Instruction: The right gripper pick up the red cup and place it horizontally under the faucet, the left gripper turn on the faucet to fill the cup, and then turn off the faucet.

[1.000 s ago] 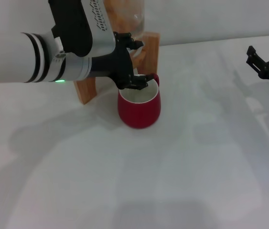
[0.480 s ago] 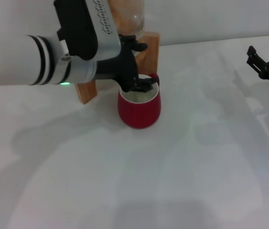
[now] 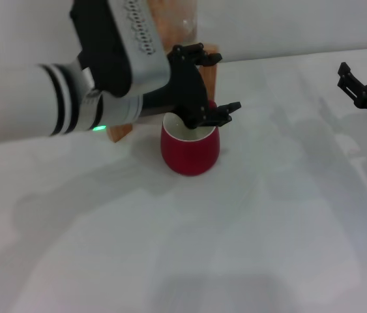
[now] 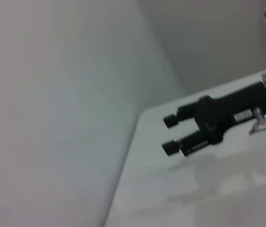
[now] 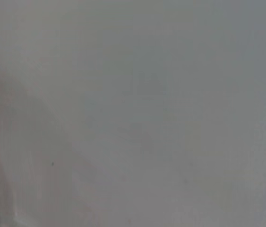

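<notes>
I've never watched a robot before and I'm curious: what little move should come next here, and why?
Probably the left gripper should draw back to the robot's left, clear of the cup. It hangs open over the cup, gripping nothing, and the cup stands upright in front of the wooden stand. The faucet is hidden behind the arm. The right gripper sits parked far to the right.

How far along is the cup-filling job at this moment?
Placing looks done: the red cup stands upright on the table in front of the wooden stand. In hand: the left gripper, jaws open, hangs over the cup's rim. Whether water has run cannot be told. The right gripper sits idle, far right.
</notes>
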### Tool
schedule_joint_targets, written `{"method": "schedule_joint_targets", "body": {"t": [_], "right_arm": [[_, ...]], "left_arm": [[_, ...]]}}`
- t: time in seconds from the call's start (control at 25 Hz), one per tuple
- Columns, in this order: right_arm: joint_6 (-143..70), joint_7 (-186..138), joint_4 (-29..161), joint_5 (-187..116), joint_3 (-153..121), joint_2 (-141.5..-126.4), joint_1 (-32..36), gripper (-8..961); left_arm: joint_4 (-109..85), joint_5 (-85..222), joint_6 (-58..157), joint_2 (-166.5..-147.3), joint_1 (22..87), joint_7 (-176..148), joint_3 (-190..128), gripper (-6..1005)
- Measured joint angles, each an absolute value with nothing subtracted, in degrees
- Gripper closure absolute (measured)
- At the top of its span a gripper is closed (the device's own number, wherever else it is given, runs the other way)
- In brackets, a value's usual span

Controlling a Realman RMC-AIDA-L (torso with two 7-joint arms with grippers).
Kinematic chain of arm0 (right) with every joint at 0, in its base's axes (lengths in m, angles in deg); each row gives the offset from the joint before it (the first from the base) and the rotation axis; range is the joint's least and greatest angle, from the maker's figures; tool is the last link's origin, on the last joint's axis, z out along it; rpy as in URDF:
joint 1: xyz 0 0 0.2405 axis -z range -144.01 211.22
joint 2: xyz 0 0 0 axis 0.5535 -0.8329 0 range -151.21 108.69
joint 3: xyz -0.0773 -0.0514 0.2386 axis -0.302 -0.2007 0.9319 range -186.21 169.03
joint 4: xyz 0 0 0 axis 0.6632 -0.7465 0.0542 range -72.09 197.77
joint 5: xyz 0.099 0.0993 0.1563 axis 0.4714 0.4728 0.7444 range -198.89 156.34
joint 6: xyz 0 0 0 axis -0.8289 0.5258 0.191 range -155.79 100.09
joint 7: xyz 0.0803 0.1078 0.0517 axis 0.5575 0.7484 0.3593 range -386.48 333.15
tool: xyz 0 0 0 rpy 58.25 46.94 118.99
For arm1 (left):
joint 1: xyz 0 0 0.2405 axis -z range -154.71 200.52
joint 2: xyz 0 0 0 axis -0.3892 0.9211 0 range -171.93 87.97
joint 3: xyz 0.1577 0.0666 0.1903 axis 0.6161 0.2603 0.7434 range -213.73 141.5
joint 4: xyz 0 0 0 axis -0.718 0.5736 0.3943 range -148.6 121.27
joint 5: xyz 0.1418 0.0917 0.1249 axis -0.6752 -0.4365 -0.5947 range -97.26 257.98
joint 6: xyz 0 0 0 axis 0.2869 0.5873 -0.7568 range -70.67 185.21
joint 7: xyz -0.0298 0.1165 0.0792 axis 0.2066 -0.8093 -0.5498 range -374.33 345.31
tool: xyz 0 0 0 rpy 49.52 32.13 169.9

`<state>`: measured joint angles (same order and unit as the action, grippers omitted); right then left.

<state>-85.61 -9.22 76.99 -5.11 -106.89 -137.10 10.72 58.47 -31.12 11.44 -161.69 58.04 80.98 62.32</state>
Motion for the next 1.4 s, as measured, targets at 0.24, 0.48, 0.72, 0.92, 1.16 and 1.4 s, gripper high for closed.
{"method": "schedule_joint_targets", "body": {"t": [0.24,0.48,0.72,0.92,1.16,1.4], "right_arm": [[-86.33,-9.04,76.99,-5.45,-107.10,-137.10,11.15,124],[-86.31,-8.45,76.98,-5.56,-108.40,-137.09,11.26,124],[-86.19,-8.12,76.85,-5.52,-109.29,-137.10,11.42,123],[-86.28,-7.82,76.93,-5.61,-109.38,-137.10,11.98,123],[-86.30,-7.79,76.60,-5.63,-109.91,-136.95,12.55,124],[-86.31,-7.92,76.54,-5.61,-109.90,-136.84,12.36,123]], "left_arm": [[64.49,-24.91,17.04,-161.64,47.98,78.17,66.38,186],[68.59,-20.11,21.34,-161.54,39.35,77.90,68.01,186],[71.21,-13.17,26.99,-161.49,30.59,74.83,70.95,186],[72.04,-6.73,34.41,-161.48,23.84,68.85,75.26,186],[71.76,4.53,39.93,-161.53,17.42,58.46,78.34,186],[70.77,20.04,39.20,-161.43,12.07,46.11,77.22,186]]}}
